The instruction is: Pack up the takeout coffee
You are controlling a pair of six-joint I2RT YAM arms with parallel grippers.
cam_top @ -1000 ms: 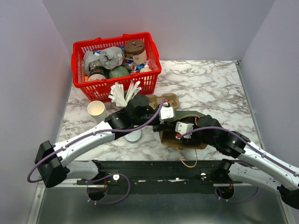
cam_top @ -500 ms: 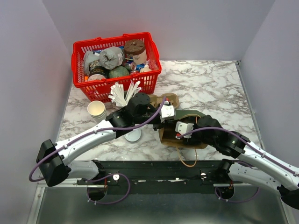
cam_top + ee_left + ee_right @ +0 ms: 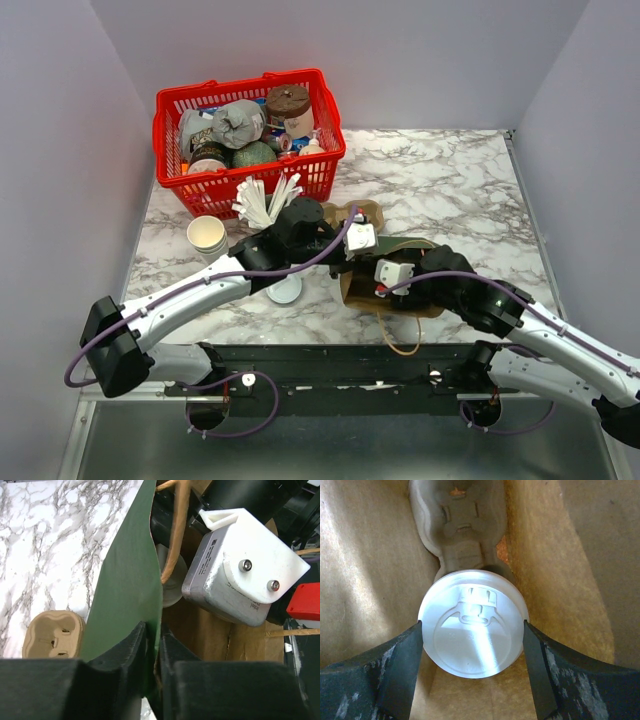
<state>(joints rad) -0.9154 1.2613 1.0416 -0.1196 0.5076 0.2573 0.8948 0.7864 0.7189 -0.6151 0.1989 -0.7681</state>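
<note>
The right gripper (image 3: 472, 647) clasps the white-lidded paper takeout coffee (image 3: 472, 622) low inside the green, brown-lined paper bag (image 3: 127, 580), above a grey moulded-pulp carrier (image 3: 456, 530). The left gripper (image 3: 152, 650) pinches the bag's wall. Seemingly only seating and release are left.

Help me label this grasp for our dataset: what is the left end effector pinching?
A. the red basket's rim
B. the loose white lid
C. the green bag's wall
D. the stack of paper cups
C: in the left wrist view, the left end effector has a finger pressed on each side of the green bag's wall.
</note>
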